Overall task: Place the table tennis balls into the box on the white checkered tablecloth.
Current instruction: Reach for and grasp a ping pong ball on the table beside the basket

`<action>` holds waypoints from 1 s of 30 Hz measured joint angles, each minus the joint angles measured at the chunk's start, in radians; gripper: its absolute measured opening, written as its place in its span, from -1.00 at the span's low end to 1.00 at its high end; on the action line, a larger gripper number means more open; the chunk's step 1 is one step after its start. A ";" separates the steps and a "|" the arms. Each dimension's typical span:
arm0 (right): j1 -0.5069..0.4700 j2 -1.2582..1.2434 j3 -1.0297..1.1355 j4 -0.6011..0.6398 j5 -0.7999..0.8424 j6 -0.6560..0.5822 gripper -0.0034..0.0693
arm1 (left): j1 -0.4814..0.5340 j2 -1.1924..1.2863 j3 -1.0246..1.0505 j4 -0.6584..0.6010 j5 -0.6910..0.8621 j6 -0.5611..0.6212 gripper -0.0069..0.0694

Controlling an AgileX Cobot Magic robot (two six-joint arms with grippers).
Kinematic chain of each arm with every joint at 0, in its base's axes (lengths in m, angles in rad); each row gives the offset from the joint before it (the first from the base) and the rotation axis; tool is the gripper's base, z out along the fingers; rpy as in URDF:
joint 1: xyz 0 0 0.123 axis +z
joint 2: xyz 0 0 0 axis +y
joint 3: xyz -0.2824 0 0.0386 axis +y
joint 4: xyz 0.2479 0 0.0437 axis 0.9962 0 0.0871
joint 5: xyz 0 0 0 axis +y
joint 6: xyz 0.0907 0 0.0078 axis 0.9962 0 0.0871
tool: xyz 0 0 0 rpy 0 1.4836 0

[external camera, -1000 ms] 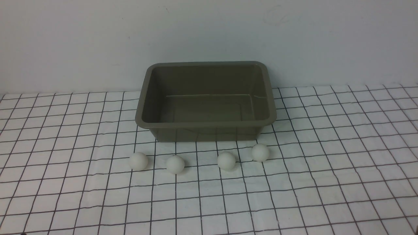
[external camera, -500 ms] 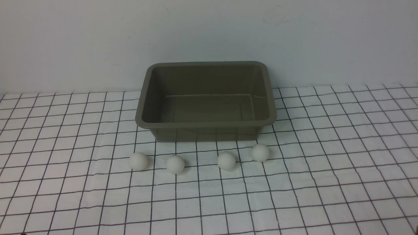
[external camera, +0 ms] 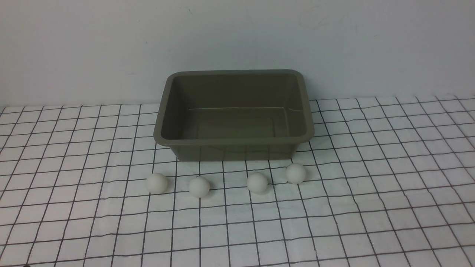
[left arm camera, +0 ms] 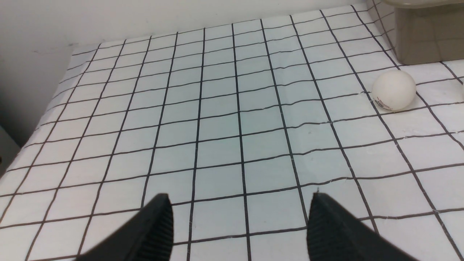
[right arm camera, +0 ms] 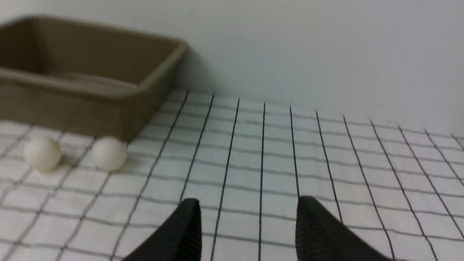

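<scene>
Still unmoved: four table tennis balls (external camera: 199, 186) near box (external camera: 233, 142) on tablecloth (external camera: 371, 185).

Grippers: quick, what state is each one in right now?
Left gripper: open, holding nothing.
Right gripper: open, holding nothing.

Only the fingers of each tool show. The left tool (left arm camera: 240, 198) has two matte black fingers (left arm camera: 156, 232), broad at the base and narrowing to rounded tips, with fine ribbing on the inner faces. The right tool (right arm camera: 249, 201) has the same black tapered fingers (right arm camera: 319, 232), its ribbing blurred.
</scene>
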 joint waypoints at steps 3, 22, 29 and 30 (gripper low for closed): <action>0.000 0.000 -0.113 0.004 0.106 0.073 0.01 | 0.000 0.000 0.000 0.000 0.000 0.000 0.35; 0.000 -0.001 -0.214 0.034 0.175 0.171 0.01 | 0.000 0.000 0.000 0.000 0.000 0.000 0.35; 0.000 -0.001 -0.214 0.047 0.175 0.184 0.01 | 0.000 0.000 0.000 0.000 0.000 0.000 0.35; 0.000 -0.001 -0.214 0.052 0.175 0.184 0.01 | 0.000 0.000 0.000 0.000 -0.001 0.000 0.35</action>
